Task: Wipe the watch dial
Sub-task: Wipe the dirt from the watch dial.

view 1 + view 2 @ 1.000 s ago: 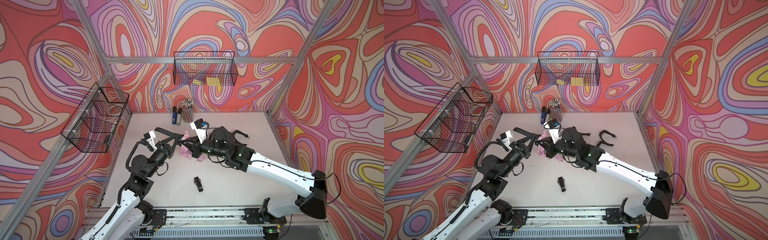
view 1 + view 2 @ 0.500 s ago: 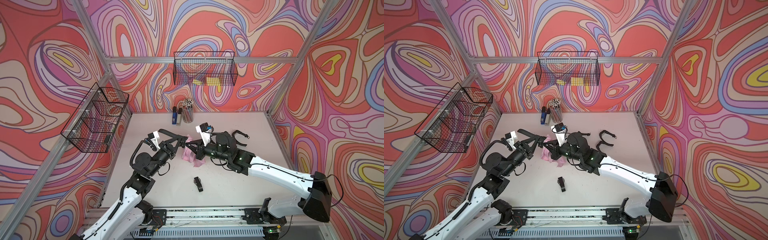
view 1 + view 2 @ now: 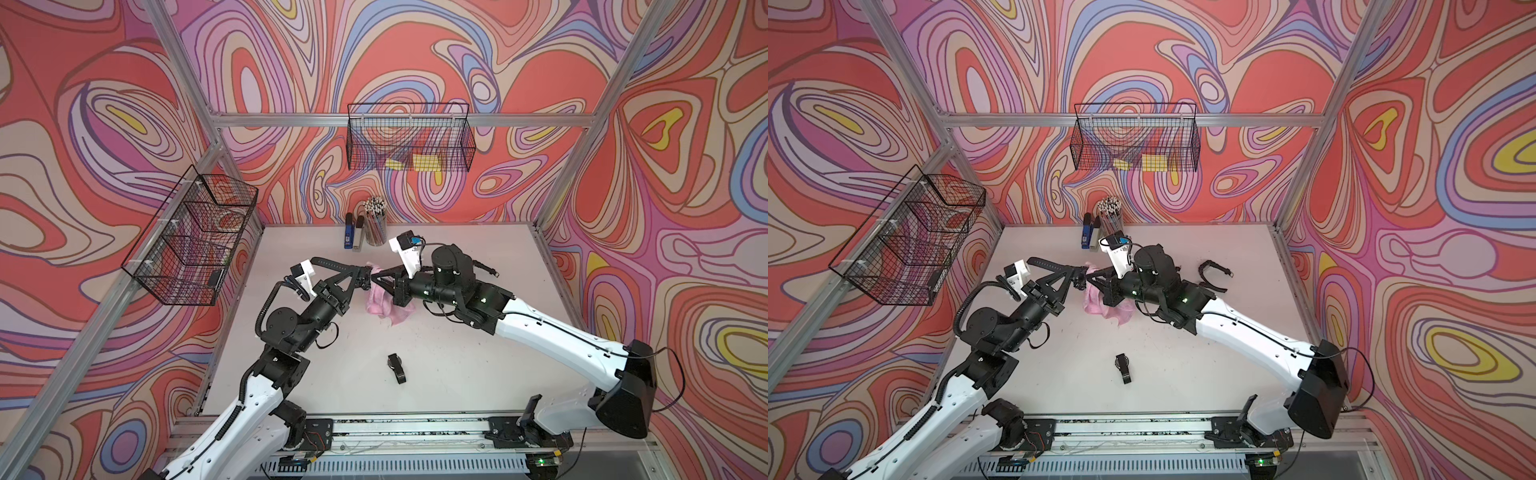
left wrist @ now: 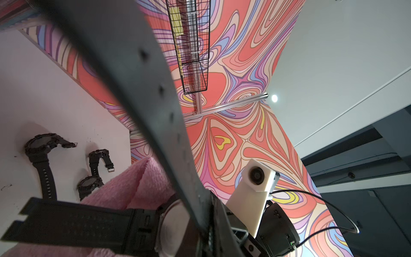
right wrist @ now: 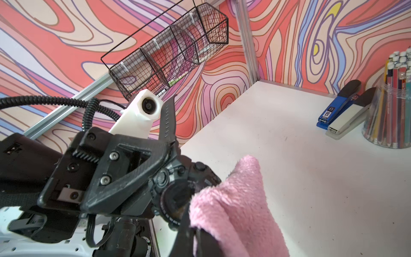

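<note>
The white table [image 3: 436, 361] is lying under me. Wire baskets [image 3: 409, 141] are hanging on the walls at upper centre and left, and a pencil cup [image 3: 376, 226] and staplers [image 3: 349, 235] are standing at the far edge. A spare watch [image 3: 396, 368] is lying low in the centre.

Mid-frame in both top views, my left gripper [image 3: 365, 279] is clamping tight on the watch [image 5: 178, 198], holding it off the table. My right gripper [image 3: 380, 279] is pinching the pink cloth [image 3: 388, 305] closed. The right wrist view is showing the fold meeting the dial.

My right arm is partly covering more watches [image 4: 42, 151] in the top views; the left wrist view is showing three.
</note>
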Available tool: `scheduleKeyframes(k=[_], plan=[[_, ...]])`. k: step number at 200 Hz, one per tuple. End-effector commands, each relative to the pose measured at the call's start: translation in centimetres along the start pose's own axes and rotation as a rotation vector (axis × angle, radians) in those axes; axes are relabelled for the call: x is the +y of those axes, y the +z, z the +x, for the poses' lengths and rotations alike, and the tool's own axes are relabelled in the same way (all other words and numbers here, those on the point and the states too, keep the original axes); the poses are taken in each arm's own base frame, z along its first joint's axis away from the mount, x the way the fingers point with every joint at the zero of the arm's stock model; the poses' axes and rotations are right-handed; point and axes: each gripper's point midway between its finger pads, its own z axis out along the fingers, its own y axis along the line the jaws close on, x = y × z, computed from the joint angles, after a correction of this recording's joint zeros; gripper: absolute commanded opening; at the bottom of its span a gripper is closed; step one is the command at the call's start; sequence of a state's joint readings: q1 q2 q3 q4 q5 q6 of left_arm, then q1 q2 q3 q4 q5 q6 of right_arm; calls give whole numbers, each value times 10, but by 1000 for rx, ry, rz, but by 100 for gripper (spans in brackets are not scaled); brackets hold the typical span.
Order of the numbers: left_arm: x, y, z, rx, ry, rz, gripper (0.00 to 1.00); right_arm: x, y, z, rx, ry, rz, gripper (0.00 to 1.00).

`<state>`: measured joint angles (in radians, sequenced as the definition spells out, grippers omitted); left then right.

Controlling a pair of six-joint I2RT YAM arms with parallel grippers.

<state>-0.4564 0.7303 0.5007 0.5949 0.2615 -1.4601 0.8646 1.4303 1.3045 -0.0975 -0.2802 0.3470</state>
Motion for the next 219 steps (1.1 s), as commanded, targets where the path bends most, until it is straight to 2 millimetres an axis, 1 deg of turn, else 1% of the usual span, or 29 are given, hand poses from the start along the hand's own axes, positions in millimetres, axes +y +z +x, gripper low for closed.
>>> scheduleKeyframes(k=[1,28,44,59,60,61,64,88,115,138,163,188,219], plan=[[-28,-6,27,139,-15,113,0,6,3,-12,-18,-59,13,0],[-28,-3,27,145,-12,116,0,24,3,-11,3,-89,-3,0],[-28,-1,27,149,-11,115,0,33,8,-3,28,-95,-16,0],[-23,0,29,158,-8,101,0,40,15,7,54,-96,-30,0],[-32,1,28,156,-2,118,0,41,15,7,55,-96,-32,0],[-36,1,27,156,0,126,0,41,15,8,56,-95,-33,0],[-40,2,27,155,5,134,0,43,17,10,61,-95,-36,0],[-45,3,25,148,3,152,0,55,26,27,98,-81,-68,0],[-51,2,22,134,9,167,0,51,28,46,108,-24,-74,0],[-54,2,20,123,11,176,0,43,28,64,119,25,-61,0],[-55,3,18,115,12,180,0,36,30,79,125,59,-48,0],[-55,4,17,114,11,182,0,30,29,87,140,71,-31,0],[-61,3,14,101,19,197,0,20,24,98,152,75,10,0]])
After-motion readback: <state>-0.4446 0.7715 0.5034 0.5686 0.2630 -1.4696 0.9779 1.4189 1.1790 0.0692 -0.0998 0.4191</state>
